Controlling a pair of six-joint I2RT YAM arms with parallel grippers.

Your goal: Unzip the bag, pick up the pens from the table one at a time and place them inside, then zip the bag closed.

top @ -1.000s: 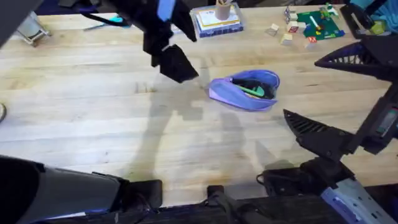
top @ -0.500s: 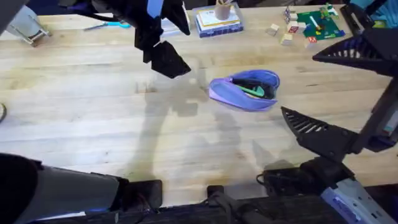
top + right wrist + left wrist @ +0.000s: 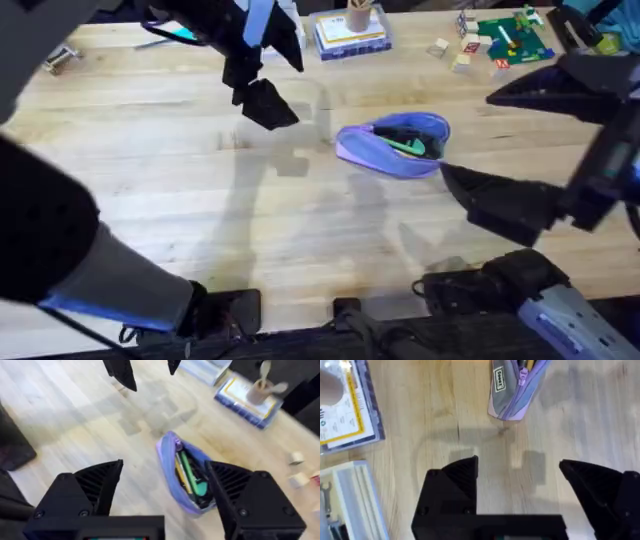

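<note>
The lavender bag [image 3: 392, 147] lies on the table [image 3: 150, 200] right of centre with its zipper open. Pens [image 3: 408, 146] lie inside it; in the right wrist view I see a yellow one [image 3: 179, 474] and a green one [image 3: 193, 479] in the bag [image 3: 170, 452]. My left gripper [image 3: 281, 84] hangs open above the table, left of and beyond the bag, holding nothing. The left wrist view has the left gripper [image 3: 517, 467] with the bag's end [image 3: 512, 397] ahead of it. My right gripper [image 3: 465, 136] is open just right of the bag, its fingers [image 3: 107, 477] spread above it.
A plastic box with a cup [image 3: 350, 30] on top sits at the far edge. Toy bricks on a green plate [image 3: 512, 40] are at the back right. Teal scissors [image 3: 178, 33] lie back left. A clear plastic box [image 3: 350, 495] and a booklet [image 3: 347, 407] lie near the left gripper.
The left gripper has drifted left and away from the bag. The right gripper has moved left, closer to the bag. The bag has not moved.
</note>
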